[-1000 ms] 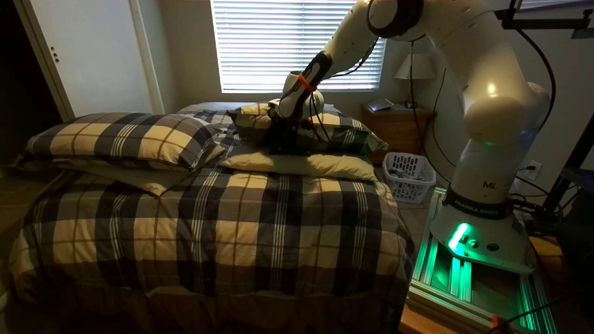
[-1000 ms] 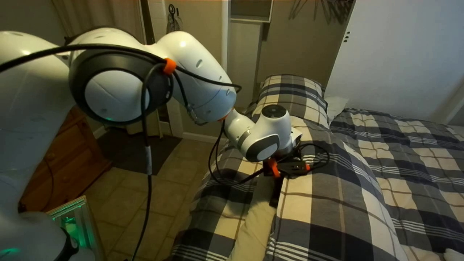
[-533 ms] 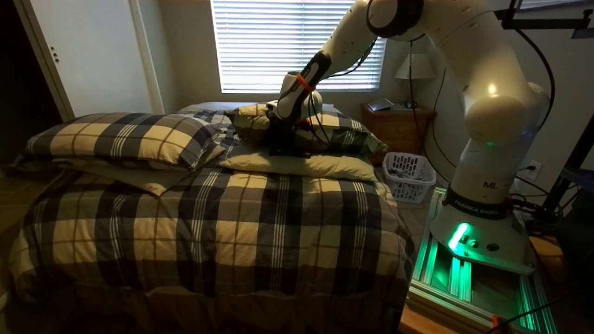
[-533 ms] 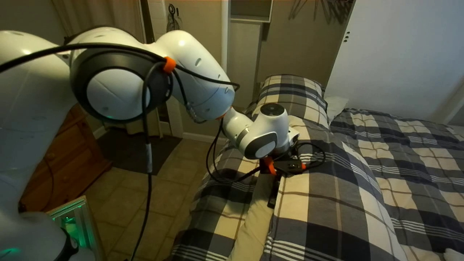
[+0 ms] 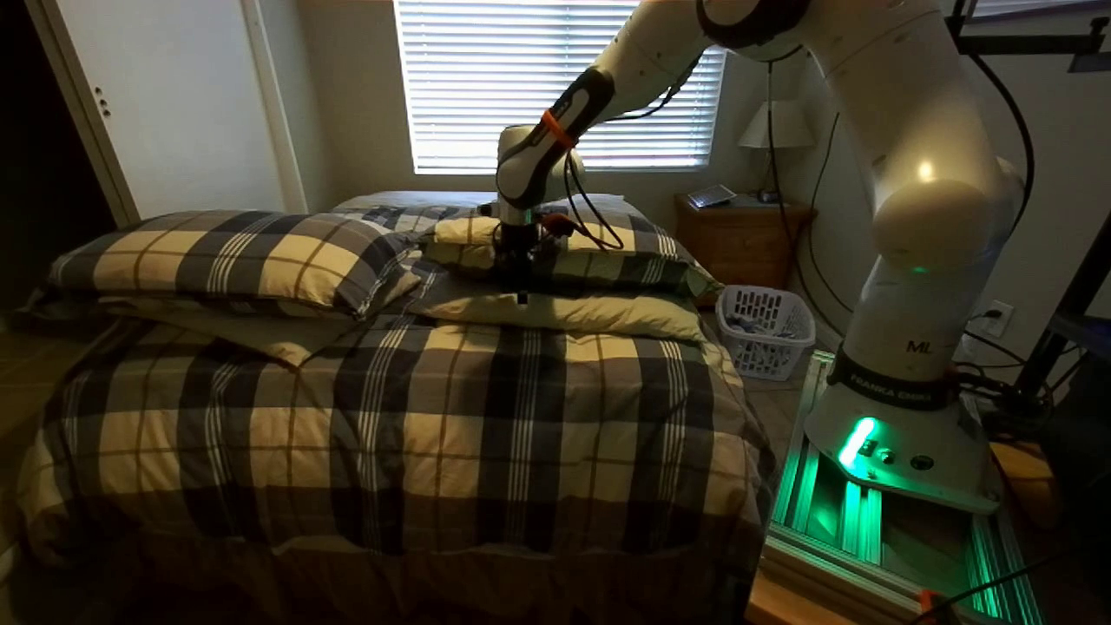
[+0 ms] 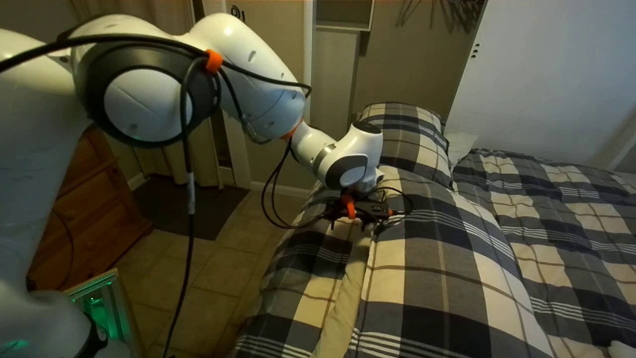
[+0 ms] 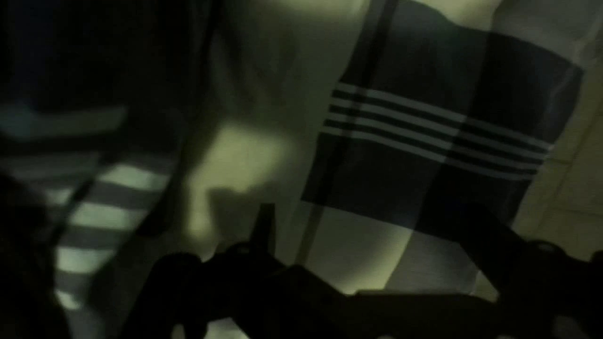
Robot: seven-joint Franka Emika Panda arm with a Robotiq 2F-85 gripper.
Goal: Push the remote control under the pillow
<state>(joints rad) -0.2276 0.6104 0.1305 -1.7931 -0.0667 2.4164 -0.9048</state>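
Observation:
The plaid pillow lies on a plain beige pillow, and both show in both exterior views. My gripper is above the beige pillow, beside the edge of the plaid pillow. Seen from the wrist, the gripper stands open, its dark fingers wide apart and cloth and some tiled floor visible beyond them. Striped cloth of the plaid pillow fills the dim left of that view. I cannot make out the remote control in any view; the shadow along the pillow's edge is too dark to tell.
A puffier plaid pillow lies on the other half of the bed. The plaid bedcover drops off toward the tiled floor. A white laundry basket and a wooden nightstand stand beside the bed.
My gripper has moved along the plaid pillow's edge. The dark oblong shape that showed below it at that edge in an exterior view no longer shows.

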